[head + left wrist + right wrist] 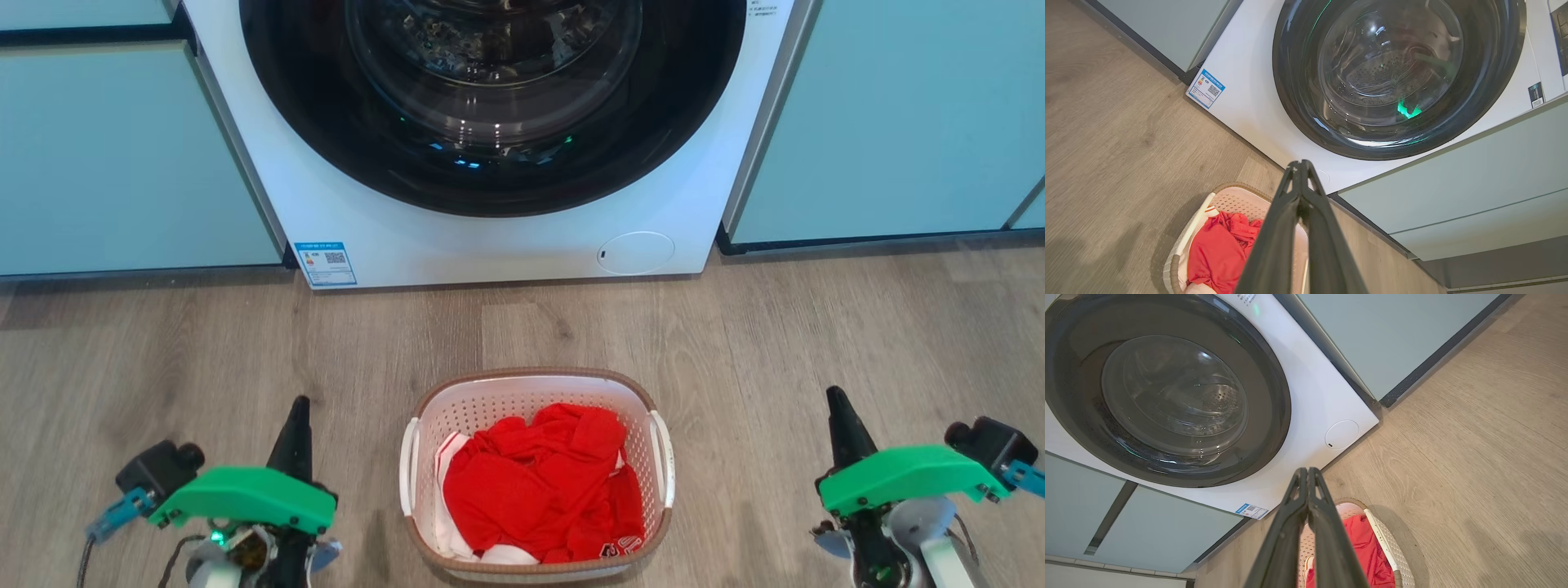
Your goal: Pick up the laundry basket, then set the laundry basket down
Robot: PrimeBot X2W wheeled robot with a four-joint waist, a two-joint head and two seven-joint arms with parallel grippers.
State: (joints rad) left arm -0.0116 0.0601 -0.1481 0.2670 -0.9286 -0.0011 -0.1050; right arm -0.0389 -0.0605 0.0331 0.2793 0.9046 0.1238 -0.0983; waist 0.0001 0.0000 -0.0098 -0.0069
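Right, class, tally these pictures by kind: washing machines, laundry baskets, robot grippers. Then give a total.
Washing machine: 1
Laundry basket: 1
Grippers: 2, left gripper and right gripper
Total: 4

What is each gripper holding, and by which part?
Nothing: left gripper and right gripper are shut, empty, flanking the white perforated plastic laundry basket.

Open floor (204,351) flanks the laundry basket (531,374); washing machine (506,245) stands well beyond.
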